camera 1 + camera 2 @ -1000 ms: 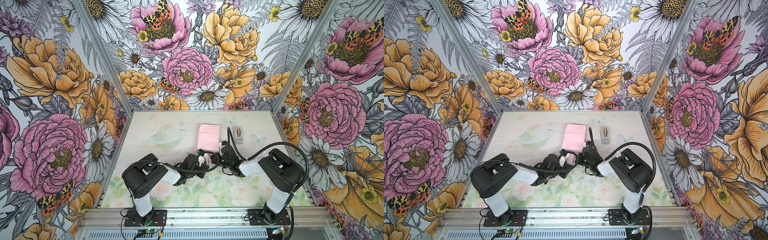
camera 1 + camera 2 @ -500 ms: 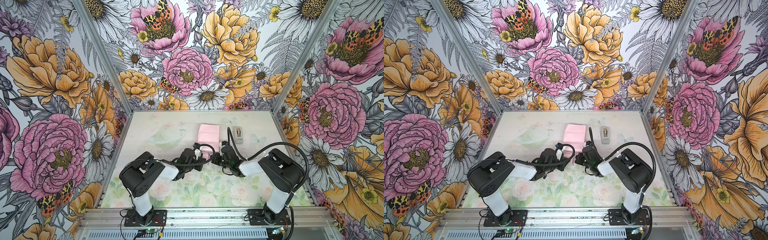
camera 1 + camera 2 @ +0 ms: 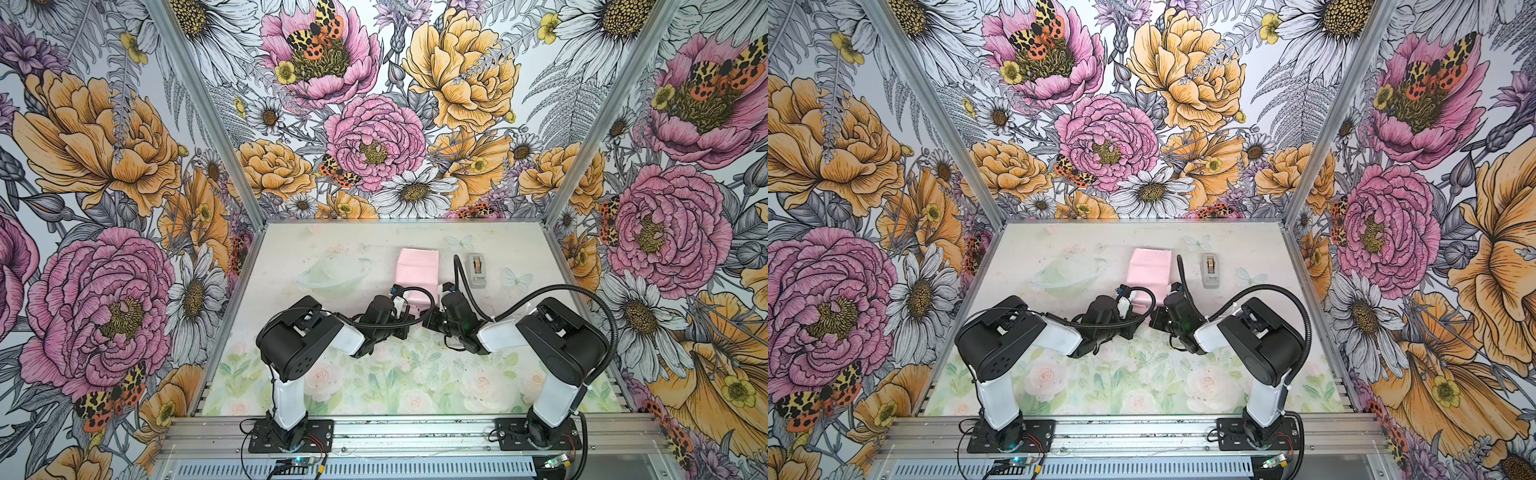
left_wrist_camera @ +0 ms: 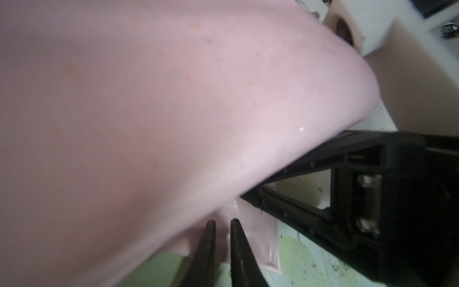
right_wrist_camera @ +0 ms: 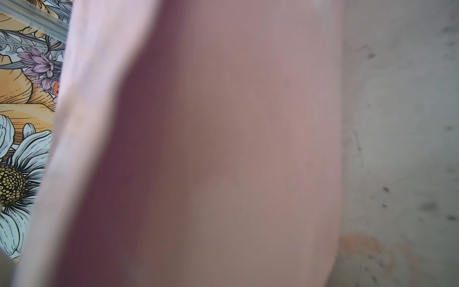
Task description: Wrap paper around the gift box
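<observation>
The paper (image 3: 417,268) lies folded into a pale pink bundle at the middle back of the table, seen in both top views. The gift box is hidden under it. My left gripper (image 3: 409,300) is at the bundle's near left corner. In the left wrist view its jaws (image 4: 222,220) are pinched to a narrow slit on a flap of the paper (image 4: 149,124), which billows close over the camera. My right gripper (image 3: 436,296) sits at the near right corner. The paper (image 5: 223,149) fills the right wrist view and hides those jaws.
A small grey tape dispenser (image 3: 477,271) stands just right of the bundle, close to the right arm's cable. Aluminium posts and flowered walls enclose the table (image 3: 332,374) on three sides. Both arms' elbows hang over the near half.
The left gripper has edged slightly forward at the paper's near end. The right arm has stayed put.
</observation>
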`<state>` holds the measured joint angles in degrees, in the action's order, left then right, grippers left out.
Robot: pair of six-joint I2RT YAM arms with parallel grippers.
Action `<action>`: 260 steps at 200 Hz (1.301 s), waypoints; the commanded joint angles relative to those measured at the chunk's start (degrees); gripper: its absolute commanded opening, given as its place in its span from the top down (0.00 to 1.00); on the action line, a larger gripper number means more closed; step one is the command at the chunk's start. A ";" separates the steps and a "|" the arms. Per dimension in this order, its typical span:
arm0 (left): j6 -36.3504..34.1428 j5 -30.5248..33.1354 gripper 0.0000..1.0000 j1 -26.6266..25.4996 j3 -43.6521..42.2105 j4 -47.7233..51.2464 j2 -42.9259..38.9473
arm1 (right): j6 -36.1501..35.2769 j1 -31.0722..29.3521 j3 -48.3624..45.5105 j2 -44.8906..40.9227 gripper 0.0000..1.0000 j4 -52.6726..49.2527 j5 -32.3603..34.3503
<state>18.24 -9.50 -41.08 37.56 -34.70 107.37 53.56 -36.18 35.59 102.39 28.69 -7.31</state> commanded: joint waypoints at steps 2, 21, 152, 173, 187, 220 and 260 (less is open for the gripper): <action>0.45 1.87 0.85 -0.06 -0.60 1.12 1.74 | 0.32 -0.89 -0.29 -1.38 1.00 0.53 -0.63; 0.31 2.02 0.85 -0.22 -0.99 1.12 1.71 | 0.47 -1.34 -0.60 -1.83 1.00 0.50 -1.21; -0.01 1.81 0.85 -0.57 -0.38 1.12 2.28 | 11.43 -0.47 -4.83 -14.38 0.72 -10.93 -3.20; -0.04 1.83 0.85 -0.71 -0.15 1.12 2.32 | 14.27 -0.73 -5.34 -14.31 0.70 -12.03 -3.55; -0.12 1.69 0.85 -0.91 0.14 1.12 2.40 | 15.22 -0.73 -5.29 -13.20 0.69 -11.09 -4.04; -0.09 1.78 0.85 -1.11 0.23 1.12 2.40 | 18.06 -0.73 -4.66 -8.38 0.72 -5.45 -6.34; -0.17 1.97 0.85 -1.19 0.19 1.12 1.89 | 21.68 -0.64 -5.02 -5.45 0.73 -0.99 -7.27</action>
<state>18.20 -8.38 -41.87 37.52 -35.70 107.81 71.94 -37.06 30.61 95.11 24.23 -13.63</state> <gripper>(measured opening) 0.146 0.270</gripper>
